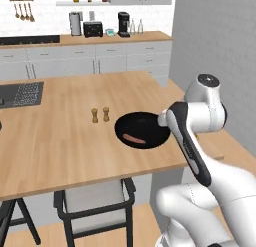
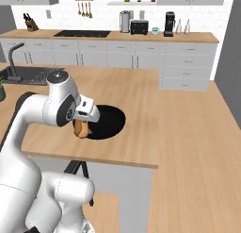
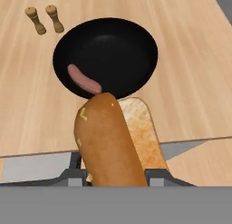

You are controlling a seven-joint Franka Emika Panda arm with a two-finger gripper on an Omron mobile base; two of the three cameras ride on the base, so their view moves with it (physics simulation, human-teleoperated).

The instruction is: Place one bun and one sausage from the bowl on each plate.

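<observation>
We have the gripper [image 3: 115, 175] closed partway on a bun [image 3: 111, 143], its dark fingertips just visible at either side of the roll's near end in the hand view. In the right base view the bun [image 2: 81, 128] hangs under the hand, lifted clear of the island counter [image 1: 65, 141] and just at the near edge of the black bowl [image 3: 136, 41].

What worries us most is the grip itself: we seem to hold the roll near one end only, so most of its length sticks out ahead of the fingers. A quick swing toward a plate could lever it round or let it slip out, and it would drop onto the counter or roll off the near edge. A paler slab shows beside the bun in the hand view; we cannot tell what it is or whether it is also caught between the jaws. We cannot see either plate from here, so the carry may be long.

The bun's long axis runs straight away from the hand, its free end pointing at the bowl. One sausage [image 3: 84, 79] lies inside the bowl near its rim, slanted across the hand view, well short of the two small wooden shakers [image 3: 45, 19] beyond
</observation>
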